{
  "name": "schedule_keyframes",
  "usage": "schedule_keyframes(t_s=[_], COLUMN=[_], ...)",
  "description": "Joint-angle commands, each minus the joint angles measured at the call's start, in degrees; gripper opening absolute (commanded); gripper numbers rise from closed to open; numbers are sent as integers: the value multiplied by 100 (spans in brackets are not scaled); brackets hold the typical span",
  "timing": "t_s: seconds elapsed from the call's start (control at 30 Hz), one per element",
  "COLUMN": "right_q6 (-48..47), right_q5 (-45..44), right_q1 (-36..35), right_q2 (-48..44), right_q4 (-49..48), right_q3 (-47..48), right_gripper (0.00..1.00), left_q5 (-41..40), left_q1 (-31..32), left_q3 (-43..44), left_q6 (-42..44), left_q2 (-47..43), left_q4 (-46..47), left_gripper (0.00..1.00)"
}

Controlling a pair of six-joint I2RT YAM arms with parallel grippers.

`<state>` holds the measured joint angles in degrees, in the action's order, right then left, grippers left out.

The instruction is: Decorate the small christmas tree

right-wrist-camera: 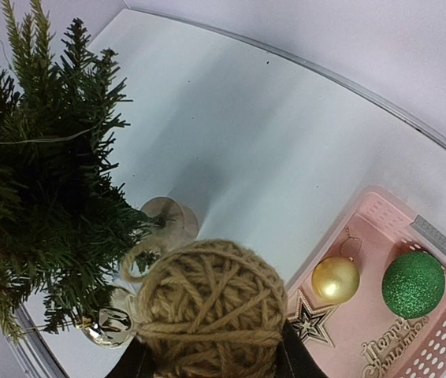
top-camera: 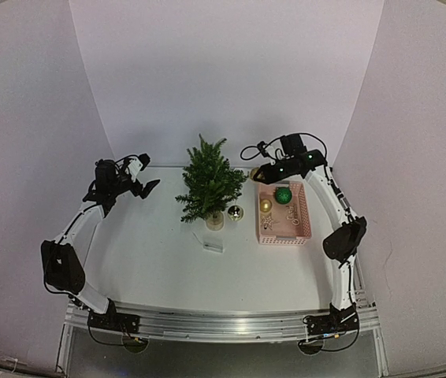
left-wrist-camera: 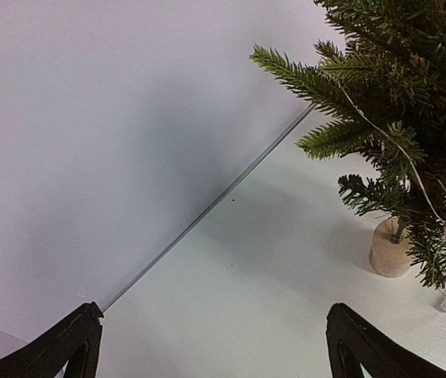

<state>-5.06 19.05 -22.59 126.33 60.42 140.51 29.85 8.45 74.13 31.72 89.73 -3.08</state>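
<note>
The small christmas tree (top-camera: 209,181) stands mid-table in a pale pot (top-camera: 215,221); a thin wire runs through its branches (left-wrist-camera: 396,102). My right gripper (top-camera: 256,174) hovers just right of the treetop, shut on a jute twine ball (right-wrist-camera: 207,307) with a hanging loop. That ball sits beside the tree's branches (right-wrist-camera: 42,197), above the pot (right-wrist-camera: 168,220). Only the dark finger edges (right-wrist-camera: 295,362) show under it. My left gripper (top-camera: 147,173) hangs open left of the tree, fingers (left-wrist-camera: 357,342) wide apart with nothing between them.
A pink basket (top-camera: 306,224) right of the tree holds a green glitter ball (right-wrist-camera: 414,284), a gold ball (right-wrist-camera: 335,279), a star (right-wrist-camera: 310,319) and a wooden sign (right-wrist-camera: 388,354). A silver bell (top-camera: 236,213) lies by the pot. A clear box (top-camera: 213,245) lies in front.
</note>
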Motion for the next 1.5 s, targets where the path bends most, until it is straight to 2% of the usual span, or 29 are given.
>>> schedule_keyframes(t_s=[0.0, 0.4, 0.73, 0.97, 1.13, 1.3, 1.37, 1.47], right_q6=[-46, 47, 196, 319, 353, 328, 340, 356], right_q5=[79, 88, 292, 500, 567, 547, 555, 570], right_q1=[-40, -52, -46, -50, -52, -47, -52, -50], right_q2=[102, -107, 31, 162, 183, 171, 185, 227], right_q4=[-19, -29, -85, -132, -140, -144, -153, -155], right_q3=[65, -435, -230, -236, -289, -327, -298, -216], right_gripper=[5, 4, 3, 9, 19, 50, 57, 61], left_q5=[-8, -3, -18, -27, -18, -18, -21, -17], left_q1=[-28, -27, -27, -31, -29, -31, -28, -30], left_q3=[131, 79, 19, 2, 8, 33, 46, 66], left_q6=[80, 73, 98, 108, 115, 118, 124, 126], left_q2=[-202, -202, -228, -237, -232, -228, -221, -212], left_q4=[38, 104, 123, 176, 175, 162, 159, 158], left_gripper=[99, 99, 99, 99, 99, 99, 99, 100])
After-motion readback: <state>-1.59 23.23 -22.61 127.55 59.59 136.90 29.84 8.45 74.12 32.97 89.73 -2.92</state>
